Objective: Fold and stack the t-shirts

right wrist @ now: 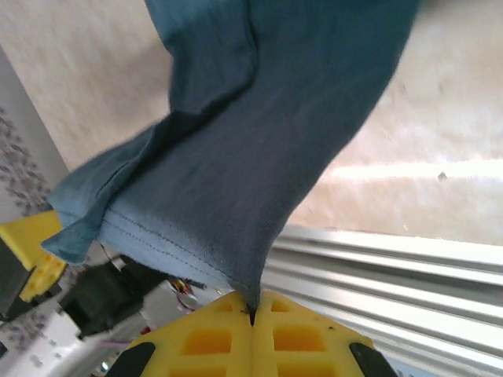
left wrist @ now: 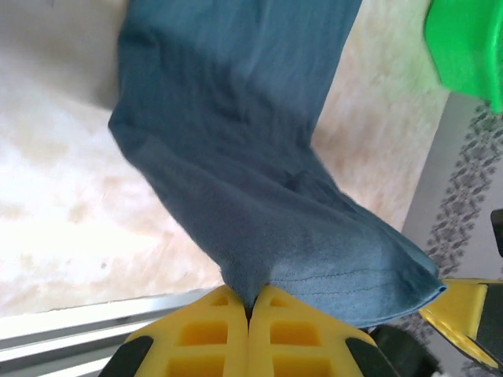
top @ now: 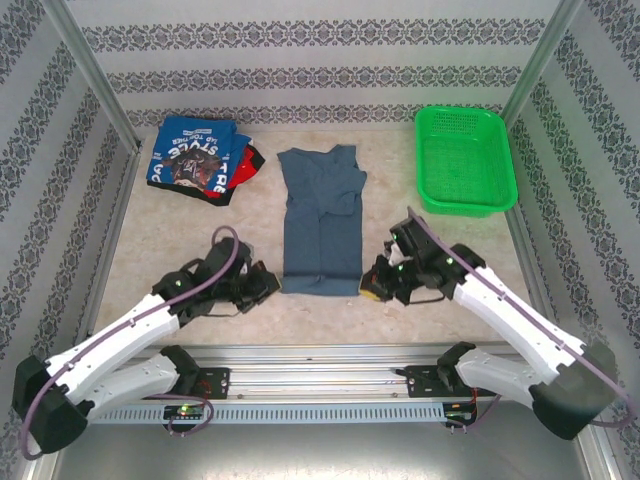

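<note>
Hem [top: 320,289] near, t-shirt [top: 320,222] lengthwise away

Centre of the pale mottled tabletop [top: 180,250]: plain slate-blue cloth t-shirt [top: 320,220], lying lengthwise, its near corners pinched in the left gripper [top: 276,287] and right gripper [top: 367,290]. Back left: heap of bright blue, red and black cloth t-shirts [top: 197,155]. Back right: green plastic mesh basket [top: 462,165], apart from both.

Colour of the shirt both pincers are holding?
Plain slate-blue shirt; clearest in the top external view.
</note>
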